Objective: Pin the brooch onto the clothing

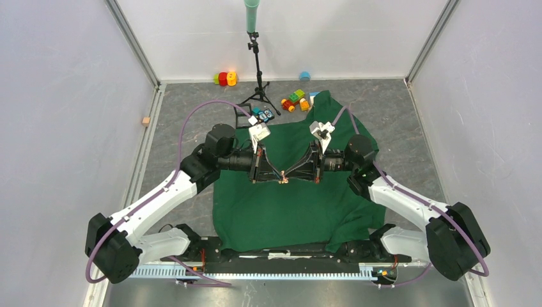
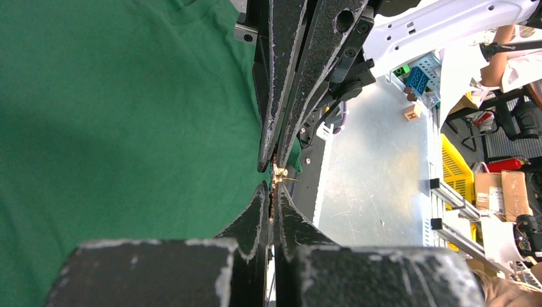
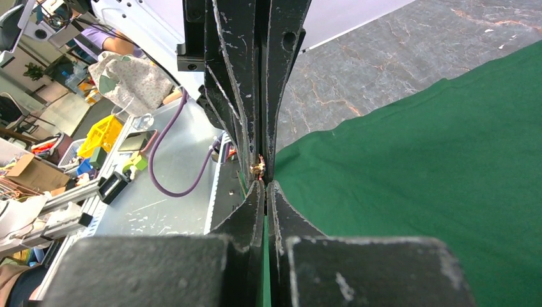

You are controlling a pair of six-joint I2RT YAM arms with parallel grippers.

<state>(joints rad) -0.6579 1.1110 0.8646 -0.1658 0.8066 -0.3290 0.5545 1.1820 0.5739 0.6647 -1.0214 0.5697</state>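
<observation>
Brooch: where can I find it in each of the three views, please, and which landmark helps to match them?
Top external: brooch just below centre.
Left wrist: brooch near centre.
Right wrist: brooch just left of centre.
Shared landmark: green T-shirt, filling the left side in left wrist, the right side in right wrist.

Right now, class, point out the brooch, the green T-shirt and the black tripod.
brooch (image 1: 284, 180), top view, its small visible body.
green T-shirt (image 1: 281, 214), top view, bare middle fabric.
black tripod (image 1: 258, 64), top view, upright pole.
</observation>
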